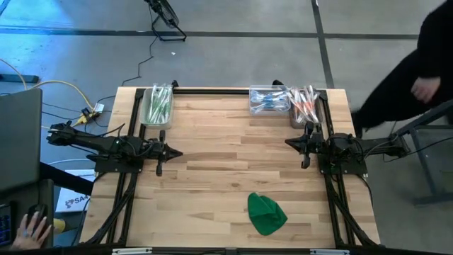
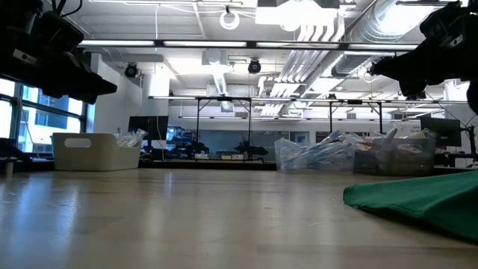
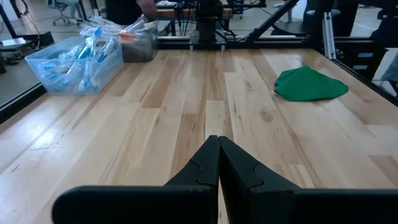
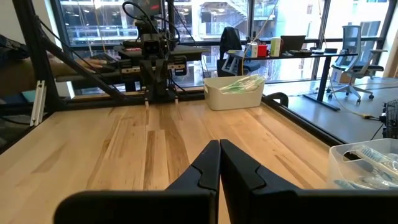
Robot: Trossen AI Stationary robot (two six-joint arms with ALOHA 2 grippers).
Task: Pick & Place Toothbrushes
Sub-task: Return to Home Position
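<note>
The job seems done: all thin pale toothbrushes (image 1: 303, 103) lie in rectangular plastic bins (image 4: 233, 99) at the wooden table's (image 1: 226, 163) far edge, with the left gripper (image 1: 177, 153) and the right gripper (image 1: 289, 144) clenched on nothing.

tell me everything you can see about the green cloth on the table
The green cloth is plain dark green fabric, crumpled into a low, soft lump with folds. It lies on the wooden table, in the high view near the table's lower edge, slightly right of centre. Nothing but the tabletop touches it.
</note>
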